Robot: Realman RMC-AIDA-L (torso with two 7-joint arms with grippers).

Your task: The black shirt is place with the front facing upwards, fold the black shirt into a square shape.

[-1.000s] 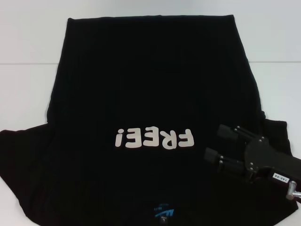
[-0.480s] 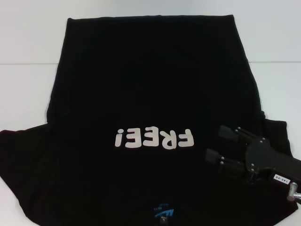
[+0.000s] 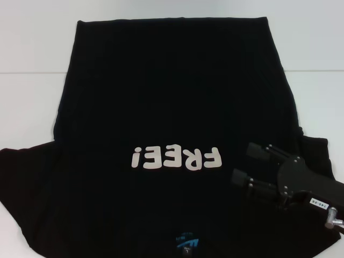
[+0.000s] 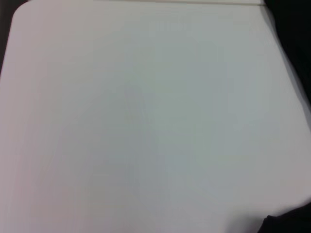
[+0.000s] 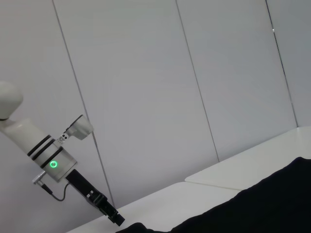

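right gripper (image 3: 243,163): one, black, over the near right part of the shirt, just right of the lettering; its two fingers (image 3: 257,151) stand apart, jaws moderately wide, nothing between them. whether the tips touch the cloth cannot be told.

left gripper (image 5: 108,210): one, seen only in the right wrist view, far off at the end of a white arm with a green lit ring, low over the table's far edge by the cloth; jaw state cannot be told.

black shirt (image 3: 172,97): one, spread flat, front up, covering most of the table. white block letters "free!" (image 3: 176,158) read upside down from the head view. blue neck label (image 3: 186,244) at the near edge, so the collar lies toward the robot and the hem lies far. one sleeve spreads out at near left, one at near right beneath the right gripper. slivers of black cloth show at the edges of the left wrist view.

table (image 3: 32,102): one, white, smooth, with a seam line crossing behind the shirt on both sides; rounded corner visible in the left wrist view.

room: pale grey wall panels (image 5: 146,87) with thin vertical joints behind the table.
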